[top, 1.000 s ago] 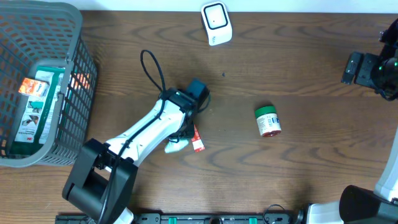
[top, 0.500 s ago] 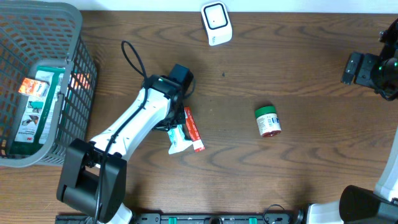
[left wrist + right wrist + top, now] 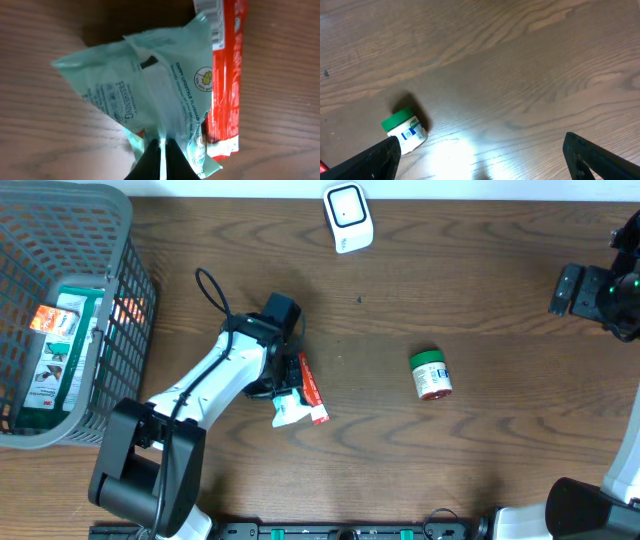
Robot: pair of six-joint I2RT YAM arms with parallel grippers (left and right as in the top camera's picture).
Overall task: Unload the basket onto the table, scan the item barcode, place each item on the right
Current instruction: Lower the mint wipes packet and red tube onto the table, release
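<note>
A mint-green pouch (image 3: 150,85) lies on the wooden table with a red packet (image 3: 227,75) touching its right side. My left gripper (image 3: 161,146) is shut on the pouch's raised centre seam at its near end. From overhead, the left gripper (image 3: 281,385) stands over the pouch (image 3: 286,412) and the red packet (image 3: 311,392). The white barcode scanner (image 3: 347,217) sits at the table's far edge. A small jar with a green lid (image 3: 431,375) lies on its side right of centre. My right gripper (image 3: 482,160) hangs open above bare table, with the jar (image 3: 405,130) off to its left.
A grey plastic basket (image 3: 125,300) at the far left holds a green and white box (image 3: 55,355). The right arm (image 3: 598,290) is up at the table's right edge. The left arm's cable (image 3: 215,290) loops over the table behind its wrist.
The left arm has turned its wrist almost in place, showing more of the pouch and red packet, and its jaws have shut on the pouch's seam. The right arm has not moved.
</note>
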